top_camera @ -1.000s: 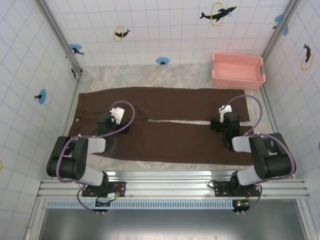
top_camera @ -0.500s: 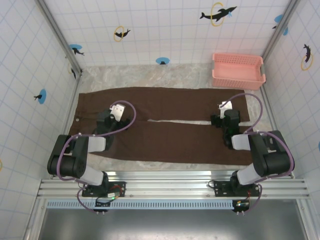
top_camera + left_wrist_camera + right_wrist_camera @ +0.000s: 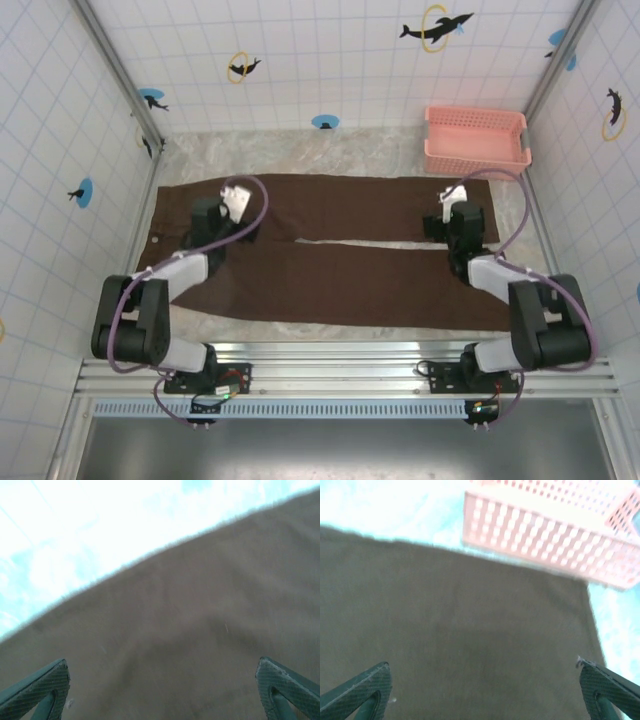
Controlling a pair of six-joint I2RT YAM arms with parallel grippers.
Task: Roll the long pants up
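Here the long pants [image 3: 350,285] lie spread flat across the table [image 3: 300,150], waist to the left and leg ends to the right. Both arms reach forward, low over the far leg. The left gripper [image 3: 214,222] is near the waist and the right gripper [image 3: 456,228] near the hem. Each has its jaws spread wide, holding nothing, with brown cloth directly below. The pink basket [image 3: 476,140] sits just beyond the far right hem.

Pink basket [image 3: 476,140] at far right corner; tiled walls [image 3: 330,60] with dolphin stickers [image 3: 432,29]
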